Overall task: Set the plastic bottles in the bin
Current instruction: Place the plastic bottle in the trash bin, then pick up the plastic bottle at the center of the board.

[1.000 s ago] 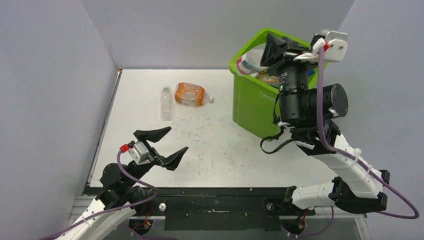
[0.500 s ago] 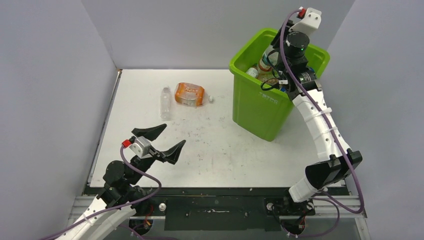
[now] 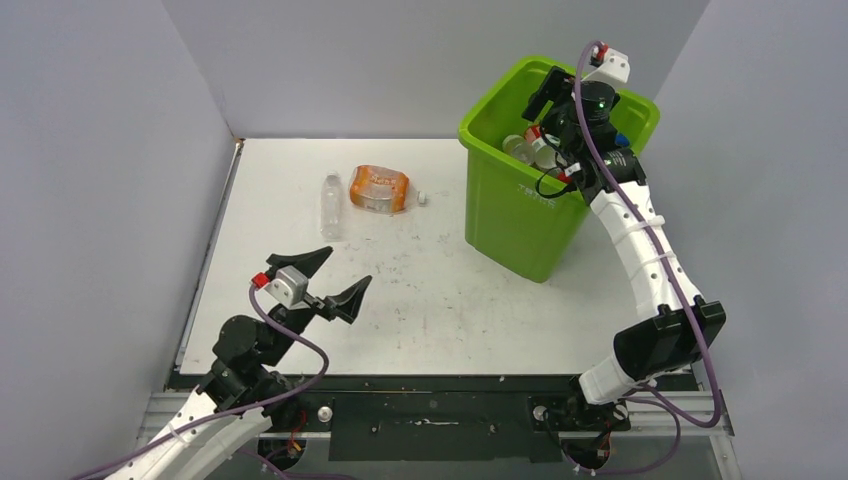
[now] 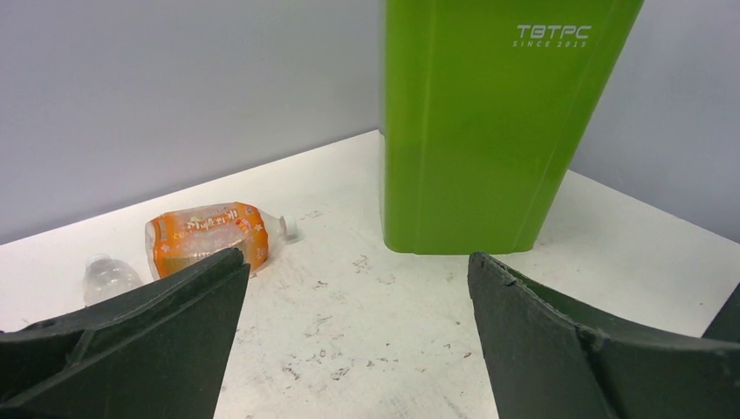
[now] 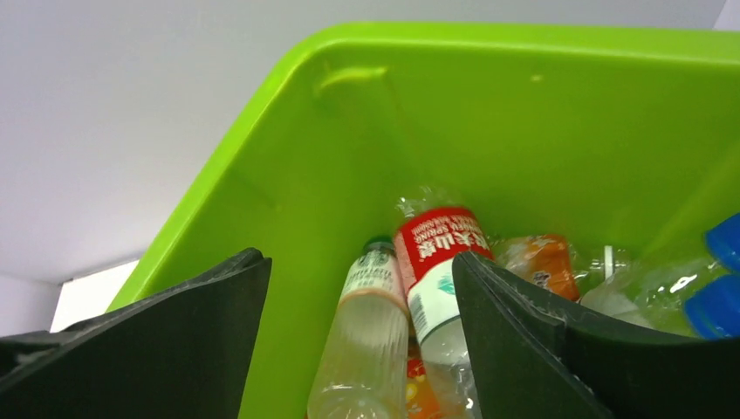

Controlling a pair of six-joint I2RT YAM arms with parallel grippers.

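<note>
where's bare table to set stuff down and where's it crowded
Bare: the table middle, between the left fingers, the bin, the orange bottle and the clear bottle. Crowded: the bin, full of bottles, right fingers above them.

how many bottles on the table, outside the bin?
2. A clear bottle lies toward the far left of the table; an orange-labelled crushed bottle lies just right of it. Others could be hidden behind the bin.
</note>
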